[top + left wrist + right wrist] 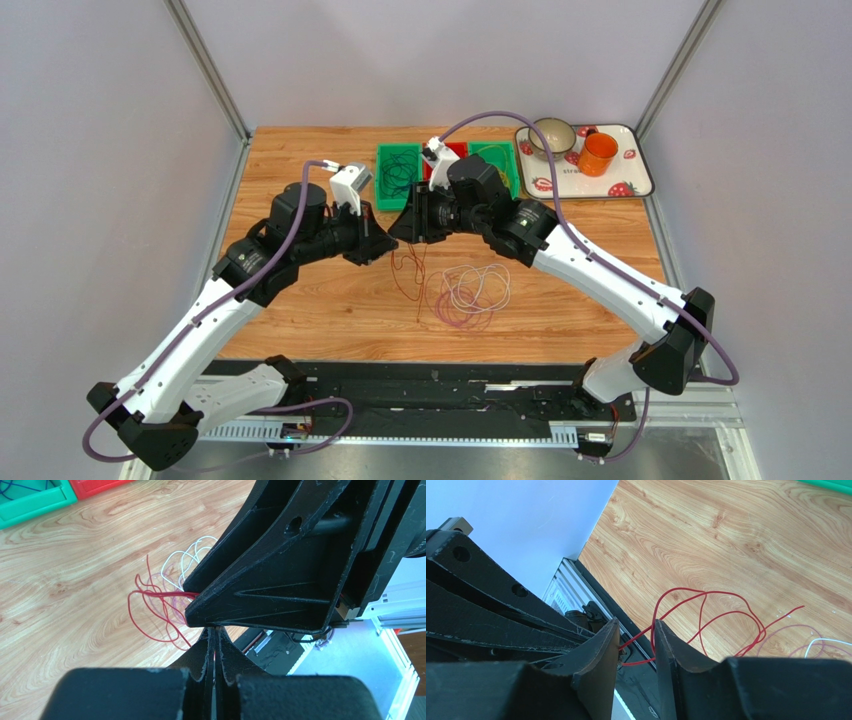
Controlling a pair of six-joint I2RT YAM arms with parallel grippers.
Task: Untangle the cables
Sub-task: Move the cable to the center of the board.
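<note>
The left tool [214, 635] is clenched, seemingly on the red cable [703, 595], whose strands run between the parted jaws of the right tool [636, 630]. It is best to close the right tool just beside the left, then draw the two apart slowly, lifting the red loops off the pale cables [475, 290] on the surface [726, 530].

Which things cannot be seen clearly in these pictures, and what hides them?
- Left wrist: the right gripper hides where the red cable ends, so whether the left gripper pinches it is unclear.
- Top view: cables in the green bins, too small to count.
- Right wrist: white cable, cut off behind the right gripper.
</note>
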